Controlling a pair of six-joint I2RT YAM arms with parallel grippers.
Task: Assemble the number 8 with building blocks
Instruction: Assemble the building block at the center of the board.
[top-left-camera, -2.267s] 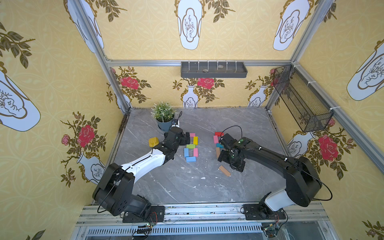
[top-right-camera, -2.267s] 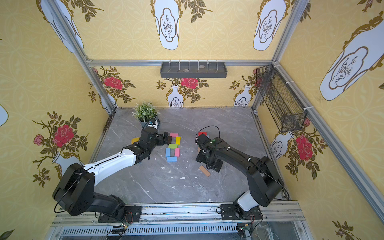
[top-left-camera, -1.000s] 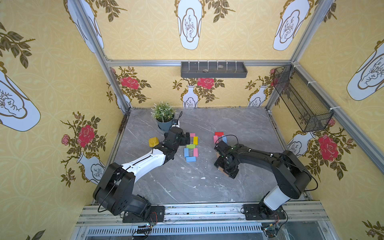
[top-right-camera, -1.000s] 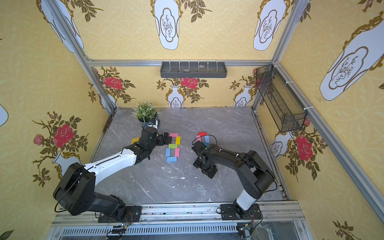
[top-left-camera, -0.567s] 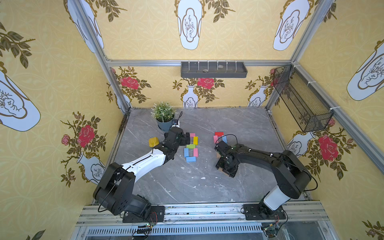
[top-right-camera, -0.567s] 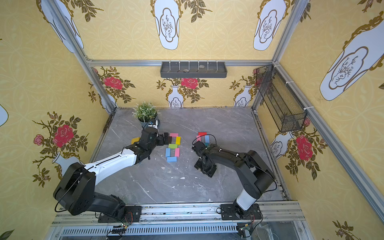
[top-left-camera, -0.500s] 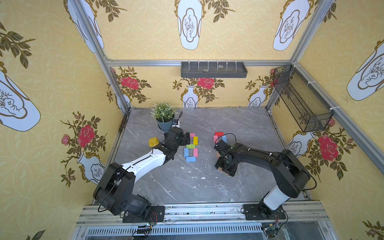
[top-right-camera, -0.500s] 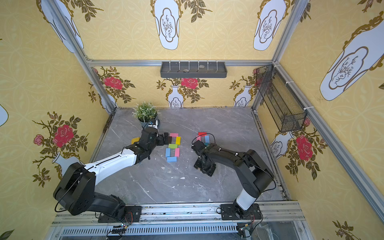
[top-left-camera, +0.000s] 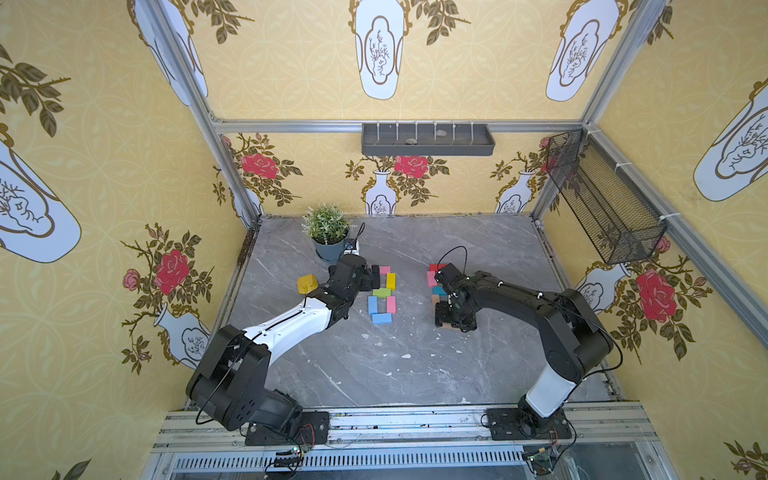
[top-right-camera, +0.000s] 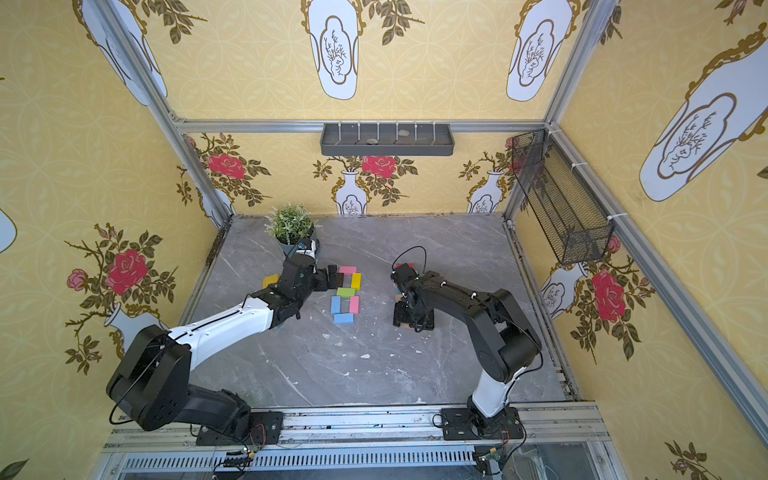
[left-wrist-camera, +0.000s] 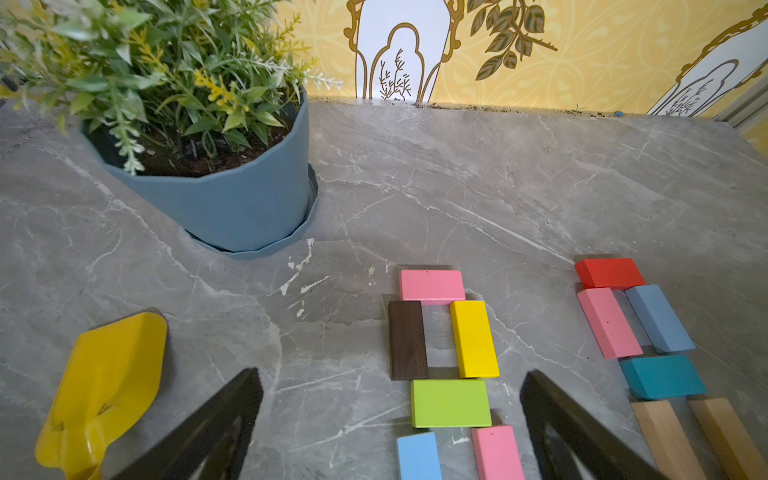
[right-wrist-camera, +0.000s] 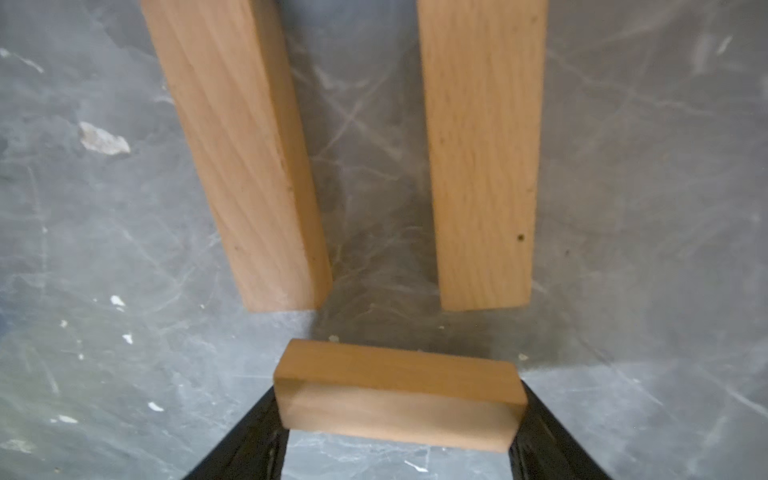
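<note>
Two figures of building blocks lie on the grey table. The left one holds a pink (left-wrist-camera: 432, 284), dark brown (left-wrist-camera: 408, 338), yellow (left-wrist-camera: 473, 338), green (left-wrist-camera: 451, 403), blue (left-wrist-camera: 417, 455) and second pink block (left-wrist-camera: 496, 453), with a blue block (top-left-camera: 381, 318) at its near end. My left gripper (left-wrist-camera: 390, 376) (top-left-camera: 372, 277) hovers open beside it. The right one has red (left-wrist-camera: 609, 272), pink (left-wrist-camera: 609, 322), grey-blue (left-wrist-camera: 658, 318), teal (left-wrist-camera: 660, 376) and two tan blocks (right-wrist-camera: 237, 153) (right-wrist-camera: 482, 153). My right gripper (right-wrist-camera: 399, 411) (top-left-camera: 451, 318) is shut on a third tan block (right-wrist-camera: 395, 370), held crosswise just short of their near ends.
A potted plant (top-left-camera: 328, 232) in a blue pot stands behind the left gripper. A yellow scoop toy (left-wrist-camera: 104, 390) lies to that gripper's left. A wire basket (top-left-camera: 602, 199) hangs on the right wall and a grey shelf (top-left-camera: 428, 139) on the back wall.
My right gripper came over the loose tan block lying nearer the front, shut on it, and shifted a little toward the two tan blocks. The left arm has not moved.
</note>
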